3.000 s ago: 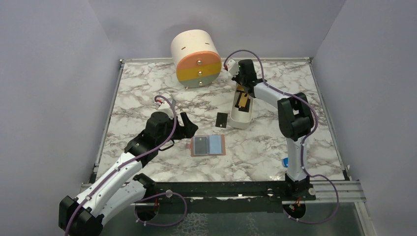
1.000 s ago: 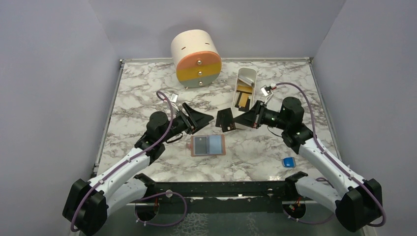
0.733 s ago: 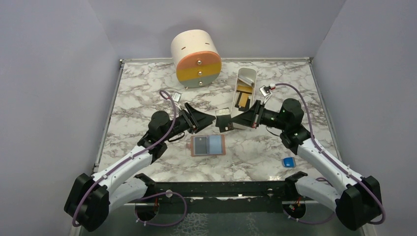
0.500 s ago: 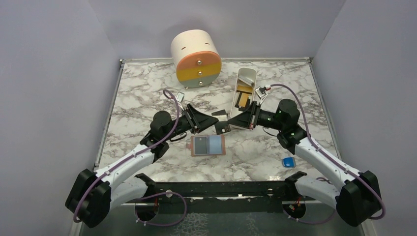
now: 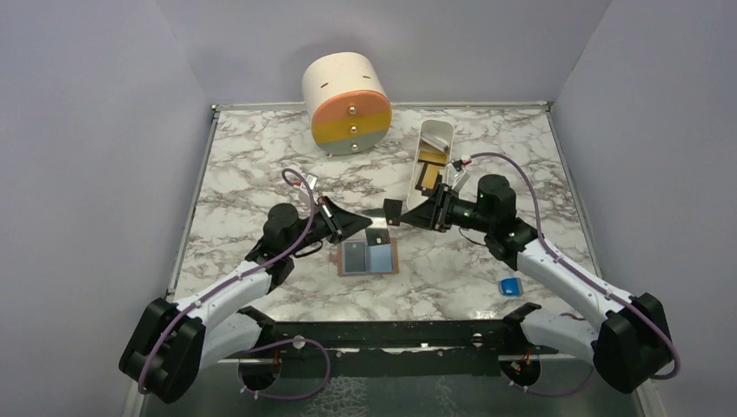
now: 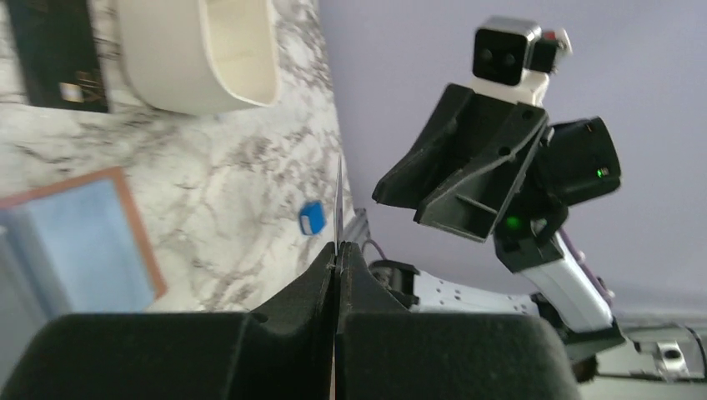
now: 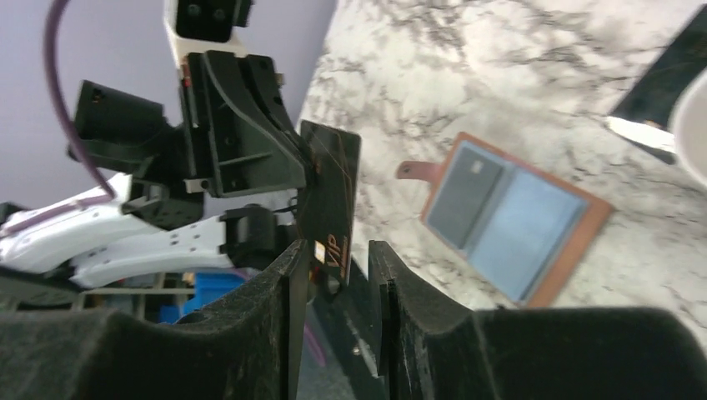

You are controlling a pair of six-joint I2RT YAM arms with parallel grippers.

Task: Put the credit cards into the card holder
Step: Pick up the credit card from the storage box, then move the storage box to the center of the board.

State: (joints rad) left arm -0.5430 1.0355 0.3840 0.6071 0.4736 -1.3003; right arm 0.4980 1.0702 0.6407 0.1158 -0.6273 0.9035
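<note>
**A:** Left gripper (image 6: pixel 338 252) is clamped on a dark card (image 7: pixel 331 196). From its own wrist you see the card edge-on, a thin blade standing out of shut jaws.

**B:** And the right gripper (image 7: pixel 338 254)?

**A:** Jaws apart, both fingers short of the card. Neither pad touches it, and the hold looks to be the left's alone.

**B:** Where's the holder (image 5: pixel 383 257)?

**A:** Open and flat on the table (image 5: pixel 261 165), grey face and blue face up. It sits just to the near side of the card, almost under it. The left arm is plainly the nearer one; the right reaches in from the tray (image 5: pixel 436 129) side.

**B:** How do they line up?

**A:** The holder's long side runs left to right across the table. The card is up in the air on edge, its face turned toward the right gripper, so the two aren't lined up. My read is that the card has to come down toward the near side and tip over to meet a pocket mouth. Which way the pockets open is too small to tell.

**B:** Any other cards?

**A:** A second card (image 5: pixel 392 212), dark, lies flat on the table just beside the tray's near end, beyond the holder. Tan ones show inside the tray — well apart from the holder.
</note>
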